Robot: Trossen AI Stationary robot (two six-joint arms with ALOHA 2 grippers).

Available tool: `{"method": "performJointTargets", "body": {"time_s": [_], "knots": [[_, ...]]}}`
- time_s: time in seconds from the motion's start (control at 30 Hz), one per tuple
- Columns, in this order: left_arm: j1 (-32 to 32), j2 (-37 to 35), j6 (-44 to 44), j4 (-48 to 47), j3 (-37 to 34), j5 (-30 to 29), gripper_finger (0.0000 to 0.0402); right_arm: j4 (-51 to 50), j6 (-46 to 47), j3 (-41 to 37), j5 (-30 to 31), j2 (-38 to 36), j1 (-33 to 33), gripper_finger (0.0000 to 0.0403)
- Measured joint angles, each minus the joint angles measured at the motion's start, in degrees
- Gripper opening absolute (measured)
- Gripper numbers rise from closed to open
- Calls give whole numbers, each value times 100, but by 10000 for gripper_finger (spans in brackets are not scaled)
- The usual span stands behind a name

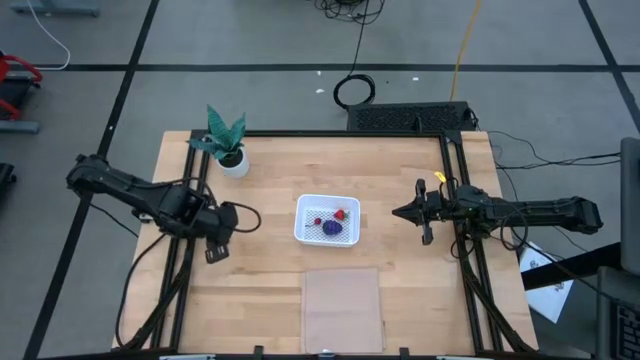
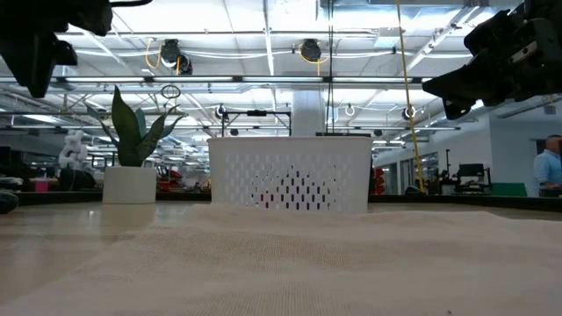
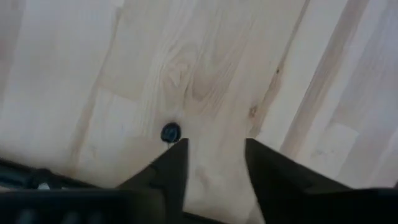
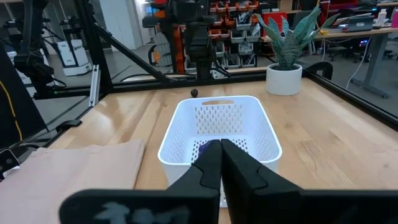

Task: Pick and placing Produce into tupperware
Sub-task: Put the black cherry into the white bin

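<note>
The produce is mostly home already: from above I see the purple cluster and two small red pieces lying inside the tupperware, which sits at the middle of the table.

Starting at the 9 o'clock side, my left gripper hangs well above the bare wood with its jaws parted and holding nothing. In its wrist view a small dark berry lies on the table right beside one fingertip, outside the gap. I judge this berry to be the one piece left to pick, so the task looks nearly done.

A potted plant stands toward 11 o'clock of the tupperware, and a flat beige cloth lies at its 6 o'clock.

At the 3 o'clock side my right gripper waits off the table surface, pointing at the tupperware, its jaws pressed together with nothing between them.

From above, the berry is hidden by the left arm. From table level the tupperware's perforated wall hides its contents. I cannot tell whether further pieces lie under the cluster.
</note>
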Motion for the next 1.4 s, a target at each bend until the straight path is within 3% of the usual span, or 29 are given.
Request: {"method": "performJointTargets", "body": {"time_s": [0.23,0.43,0.63,0.93,1.4], "knots": [[-283,194,141,48,-2,-232,285,-1,0,0,1,6,-1,0],[-494,471,-15,63,-4,-393,340,-2,0,0,0,17,0,0],[-680,683,-353,113,-151,-546,344,-3,1,0,0,21,-1,0],[-762,347,-677,1084,-1210,-266,323,-3,44,0,0,39,0,0],[-761,97,-1146,1903,-2308,-375,336,0,2,0,2,52,-1,0]]}}
